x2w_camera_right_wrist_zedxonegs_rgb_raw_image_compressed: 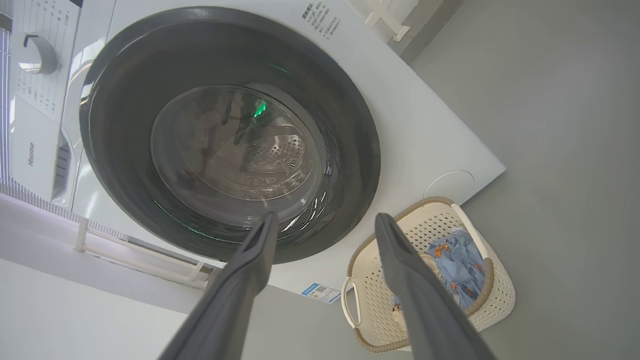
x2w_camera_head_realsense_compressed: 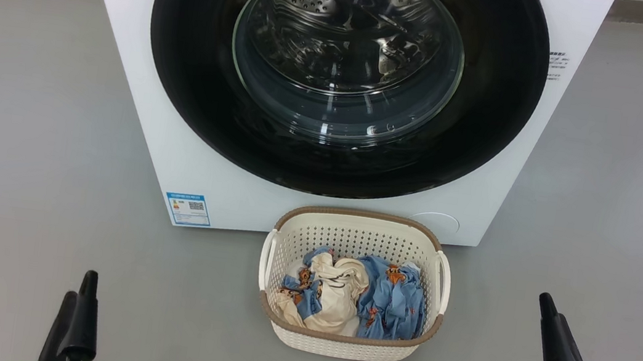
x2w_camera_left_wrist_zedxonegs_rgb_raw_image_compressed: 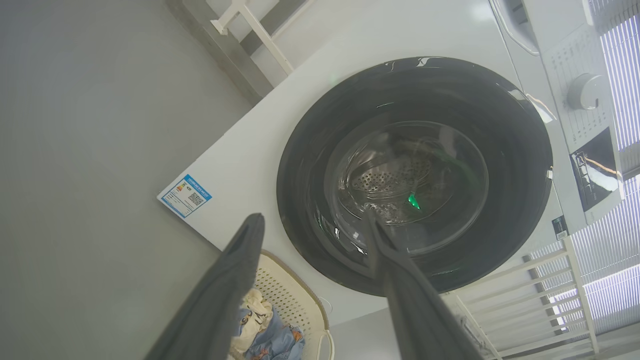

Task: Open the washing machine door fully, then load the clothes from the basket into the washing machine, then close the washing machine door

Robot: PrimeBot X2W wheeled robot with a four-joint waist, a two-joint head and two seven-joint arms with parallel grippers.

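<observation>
At the near left of the head view, the left end effector (x2w_camera_head_realsense_compressed: 80, 293) hung low over the grey floor (x2w_camera_head_realsense_compressed: 23, 135), well apart from everything else. Its wrist view showed the two dark fingers spread with a clear gap between them, released and holding nothing.

Farther back and a little to the right stood the washing machine (x2w_camera_head_realsense_compressed: 127, 55), white and square on the floor, with a small blue label sticker (x2w_camera_head_realsense_compressed: 188, 209) at the lower left corner of its front. The washing machine door (x2w_camera_head_realsense_compressed: 188, 63) lay shut, flat against that front, its glossy black ring nearly as wide as the machine. Through the bulging glass the steel perforated drum (x2w_camera_head_realsense_compressed: 341, 34) showed.

Just in front of the machine, below the door, the basket (x2w_camera_head_realsense_compressed: 360, 215) sat upright on the floor, nearer the machine's right side. The clothes (x2w_camera_head_realsense_compressed: 392, 302) lay crumpled inside it, a cream-white piece at the left and light-blue printed cloth around and to the right.

At the near right, the right end effector (x2w_camera_right_wrist_zedxonegs_rgb_raw_image_compressed: 326, 217) hung apart from the basket, its fingers likewise spread wide and empty, pointing toward the door's lower edge in its wrist view.
</observation>
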